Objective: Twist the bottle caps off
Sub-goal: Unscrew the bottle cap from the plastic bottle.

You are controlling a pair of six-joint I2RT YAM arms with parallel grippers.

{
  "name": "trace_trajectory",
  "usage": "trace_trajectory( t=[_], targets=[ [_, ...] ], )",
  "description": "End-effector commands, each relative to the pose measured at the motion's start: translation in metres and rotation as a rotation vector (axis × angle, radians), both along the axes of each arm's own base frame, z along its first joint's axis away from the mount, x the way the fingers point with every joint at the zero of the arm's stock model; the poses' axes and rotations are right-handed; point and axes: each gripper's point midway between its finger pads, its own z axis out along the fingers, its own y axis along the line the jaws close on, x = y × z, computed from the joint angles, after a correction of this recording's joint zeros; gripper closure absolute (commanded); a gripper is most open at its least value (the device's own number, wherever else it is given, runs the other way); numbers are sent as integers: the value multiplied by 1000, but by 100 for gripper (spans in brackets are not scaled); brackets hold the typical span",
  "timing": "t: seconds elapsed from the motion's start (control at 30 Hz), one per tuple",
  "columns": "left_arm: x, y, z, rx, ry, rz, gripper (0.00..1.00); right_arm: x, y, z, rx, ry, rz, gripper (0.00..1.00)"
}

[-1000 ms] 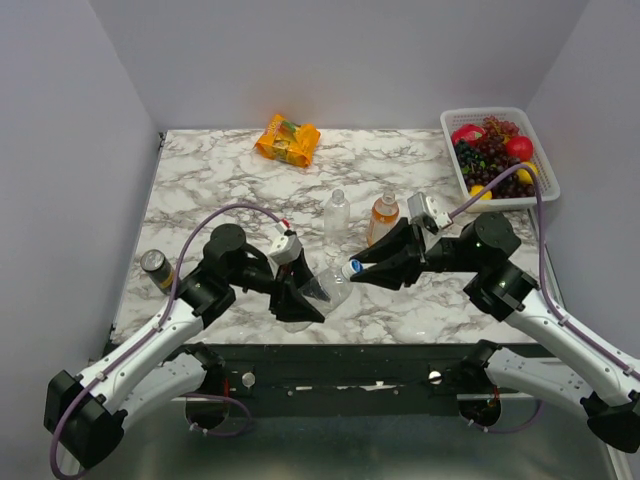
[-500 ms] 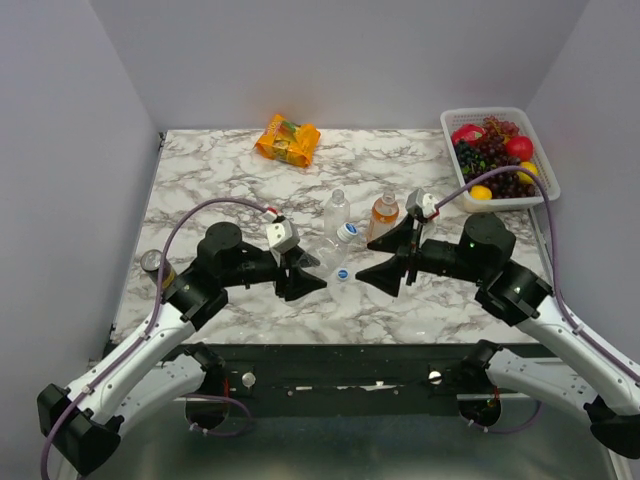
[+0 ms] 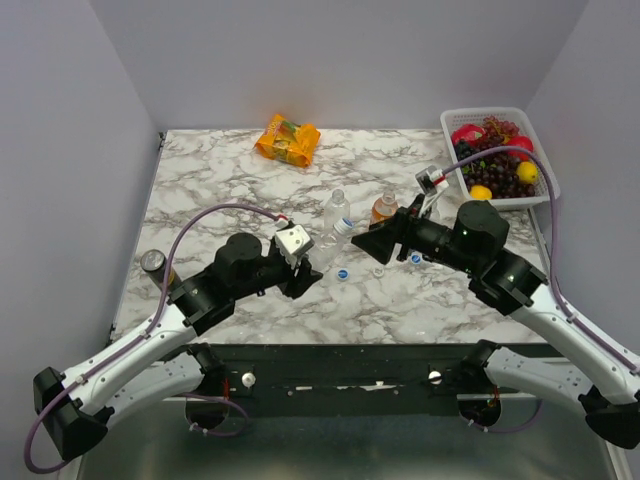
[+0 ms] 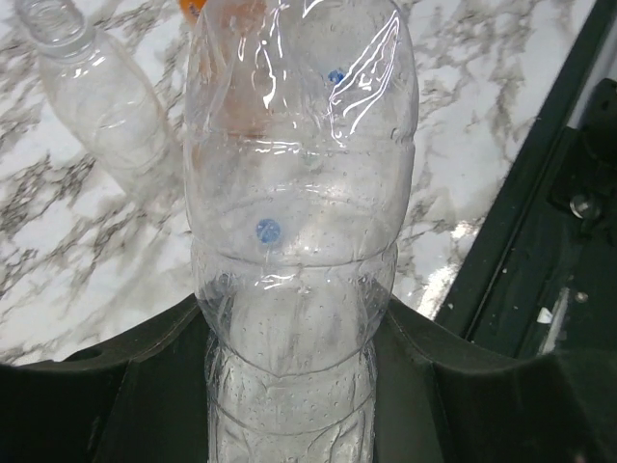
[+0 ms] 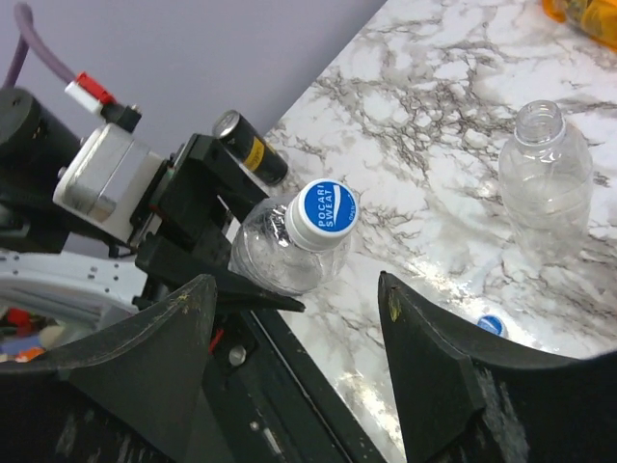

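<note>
My left gripper (image 3: 303, 276) (image 4: 294, 386) is shut on the lower body of a clear bottle (image 3: 322, 252) (image 4: 299, 212), tilted up toward the right arm. A blue-and-white cap (image 3: 343, 229) (image 5: 325, 214) sits on its neck. My right gripper (image 3: 368, 241) (image 5: 297, 280) is open just in front of that cap, apart from it. One uncapped clear bottle (image 3: 338, 207) (image 5: 545, 178) and the orange bottle (image 3: 384, 208) stand behind. Loose on the marble lie two blue caps (image 3: 343, 273) (image 3: 415, 258) and a whitish cap (image 3: 378, 271).
A dark can (image 3: 155, 264) (image 5: 249, 147) stands at the table's left edge. An orange snack packet (image 3: 288, 138) is at the back. The white fruit basket (image 3: 547, 165) stands at the back right. The black frame rail (image 3: 400, 360) runs along the near edge.
My right gripper let go of the held bottle's cap, opened, and moved back. My left arm swung the bottle away from the near edge, uncovering a loose blue cap.
</note>
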Motion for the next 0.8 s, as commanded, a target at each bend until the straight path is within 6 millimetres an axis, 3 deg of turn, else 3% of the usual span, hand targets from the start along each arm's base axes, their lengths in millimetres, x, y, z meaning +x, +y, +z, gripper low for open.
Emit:
trace_trajectory(
  t=[0.0,0.5,0.7,0.77],
  targets=[
    [20,13,9,45,-60,135,68,20,15,3,107,88,-66,27],
    [10,9,8,68,-74,113,68,42,40,-11,123,161,-77,31],
    [7,7,6,75,-70,99,68,42,45,-12,137,158,-55,37],
    [10,9,6,84,-75,120,68,43,45,-11,138,150,-60,44]
  ],
)
